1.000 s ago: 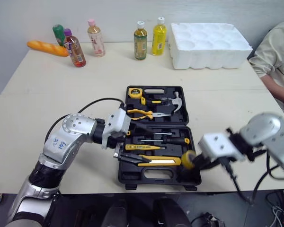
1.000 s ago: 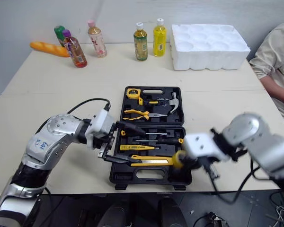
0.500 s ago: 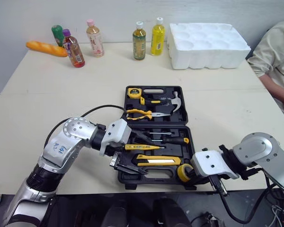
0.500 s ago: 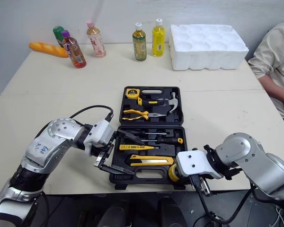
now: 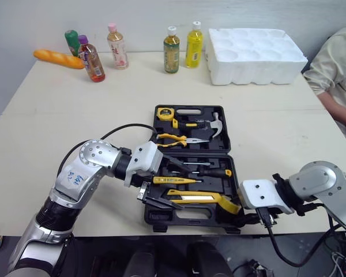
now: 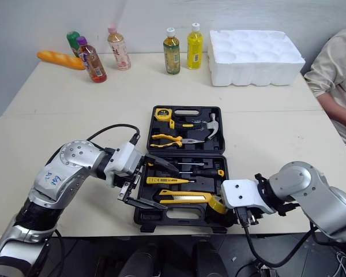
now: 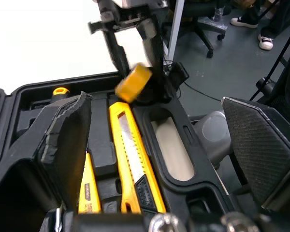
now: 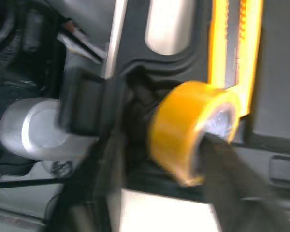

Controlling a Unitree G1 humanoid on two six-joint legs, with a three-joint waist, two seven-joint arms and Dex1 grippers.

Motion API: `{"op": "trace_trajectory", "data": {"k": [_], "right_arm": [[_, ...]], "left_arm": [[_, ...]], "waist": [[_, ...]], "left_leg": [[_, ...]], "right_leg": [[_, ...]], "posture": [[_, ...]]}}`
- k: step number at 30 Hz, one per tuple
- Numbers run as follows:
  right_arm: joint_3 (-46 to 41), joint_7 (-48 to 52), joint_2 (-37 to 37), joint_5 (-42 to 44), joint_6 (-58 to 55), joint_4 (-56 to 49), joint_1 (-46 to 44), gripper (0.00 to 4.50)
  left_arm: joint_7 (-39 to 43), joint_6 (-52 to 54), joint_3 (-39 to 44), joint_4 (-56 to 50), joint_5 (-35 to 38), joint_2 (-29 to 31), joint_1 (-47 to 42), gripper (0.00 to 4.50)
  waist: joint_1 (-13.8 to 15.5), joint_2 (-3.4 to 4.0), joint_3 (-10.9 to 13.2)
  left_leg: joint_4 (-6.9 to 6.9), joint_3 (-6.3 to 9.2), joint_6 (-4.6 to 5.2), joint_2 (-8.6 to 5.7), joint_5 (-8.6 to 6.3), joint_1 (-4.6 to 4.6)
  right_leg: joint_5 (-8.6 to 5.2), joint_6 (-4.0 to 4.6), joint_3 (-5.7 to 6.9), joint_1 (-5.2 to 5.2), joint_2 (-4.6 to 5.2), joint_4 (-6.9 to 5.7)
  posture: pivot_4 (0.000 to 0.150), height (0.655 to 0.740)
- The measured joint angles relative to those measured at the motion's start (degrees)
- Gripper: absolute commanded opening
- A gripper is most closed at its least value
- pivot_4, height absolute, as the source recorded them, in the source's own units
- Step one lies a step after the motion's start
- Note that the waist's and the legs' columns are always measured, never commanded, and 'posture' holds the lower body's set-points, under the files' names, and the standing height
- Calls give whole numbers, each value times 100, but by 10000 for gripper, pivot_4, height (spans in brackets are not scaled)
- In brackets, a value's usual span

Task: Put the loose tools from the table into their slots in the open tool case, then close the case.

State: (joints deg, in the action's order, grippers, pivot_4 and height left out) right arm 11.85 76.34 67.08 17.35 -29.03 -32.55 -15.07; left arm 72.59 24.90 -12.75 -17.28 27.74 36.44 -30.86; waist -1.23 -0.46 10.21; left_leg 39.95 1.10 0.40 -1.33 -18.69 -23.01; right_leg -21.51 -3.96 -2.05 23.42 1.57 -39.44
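On the bench [image 5: 69,115], at the far left, stand a few bottles [image 5: 91,59]. Nearer, the left pincer [image 5: 166,184] hangs over the near left part of the open black tool case [image 5: 152,219]. It is spread wide, one finger toward the screwdrivers [image 5: 207,171] and the other low over the case's near left edge. Its fingers [image 7: 67,130] grip nothing.

The case lies at the middle of the bench. Its far half holds a tape measure [image 5: 165,113], pliers [image 5: 176,138] and a hammer [image 5: 212,122]. A yellow utility knife [image 5: 193,197] lies in the near half.

At the case's near right corner, the right pincer [image 5: 235,208] is letting go of a yellow tape roll [image 6: 217,203]. In the right wrist view one dark finger [image 8: 222,164] runs into the roll's core, but the pincer is opening. The roll sits tilted at the right end of the knife; whether it touches the case I cannot tell.

Far right stand a white foam tray [image 5: 256,55] and a seated person [image 5: 334,63].
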Motion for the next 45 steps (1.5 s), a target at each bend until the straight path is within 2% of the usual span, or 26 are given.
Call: {"op": "trace_trajectory", "data": {"k": [5,9,11,14,17,18,20,30,32,36,45], "right_arm": [[-658,53,-17,750,-282,-174,-1,35774],[-975,132,-20,871,-75,-97,442,35774],[-1085,-15,-386,949,72,-64,509,35774],[-1170,-373,-1209,1151,313,53,701,27473],[-1113,-398,-1561,1151,736,259,1282,13002],[-1080,-415,-1654,1121,848,322,1396,6188],[-1050,-481,-1857,1080,1026,454,1539,727],[-937,-458,-2219,693,1996,1358,1857,727],[-936,-510,-2433,676,2279,1567,1949,727],[-938,-593,-2636,668,2791,1913,2200,727],[-994,-588,-2639,685,3400,2187,2420,727]], "left_arm": [[15,1,4,-2,1,8,3,45000],[27,-2,6,-1,1,23,1,45000],[37,-4,9,1,1,25,0,45000],[54,-10,0,7,1,17,-13,45000],[81,-39,5,27,0,19,-29,45000],[85,-43,4,33,-1,18,-36,45000],[91,-44,0,37,-1,15,-67,45000],[205,-48,2,196,0,22,-188,45000],[209,-48,2,232,-1,23,-234,45000],[224,-49,1,234,-1,28,-280,45000],[247,-50,12,235,-3,71,-284,45000]], "waist": [[13,-1,0],[26,-1,0],[11,-10,-3],[0,-17,-5],[24,-16,-5],[54,-17,-5],[57,-17,-5],[102,-19,-7],[99,-22,-6],[98,-29,-9],[117,-66,-36]], "left_leg": [[6,-1,1,0,0,3],[3,-3,1,0,-1,3],[4,-2,1,3,0,5],[3,-1,0,3,0,6],[4,-3,1,2,0,4],[6,-3,2,1,-1,4],[8,-4,2,1,-1,6],[5,-5,1,1,-1,19],[-7,-5,2,2,-1,55],[-80,-2,39,2,-23,202],[-87,6,34,3,-26,215]], "right_leg": [[0,0,-1,-4,1,3],[0,0,-2,-2,0,2],[0,0,-2,-4,-4,0],[0,0,-2,-4,-4,-3],[0,0,-2,-6,-3,-6],[1,-1,-3,-8,-1,-5],[1,-2,-5,-9,-2,-4],[1,-1,-6,-15,-4,0],[1,-1,-6,-56,-4,15],[0,-2,-4,-202,-3,90],[1,-2,2,-228,0,122]], "posture": [[1500,7400],[1500,7400],[1500,7400],[1500,7400],[1500,7400],[1500,7400],[1500,7400],[1500,7400],[1500,7400],[1500,7400],[1500,7400]]}}
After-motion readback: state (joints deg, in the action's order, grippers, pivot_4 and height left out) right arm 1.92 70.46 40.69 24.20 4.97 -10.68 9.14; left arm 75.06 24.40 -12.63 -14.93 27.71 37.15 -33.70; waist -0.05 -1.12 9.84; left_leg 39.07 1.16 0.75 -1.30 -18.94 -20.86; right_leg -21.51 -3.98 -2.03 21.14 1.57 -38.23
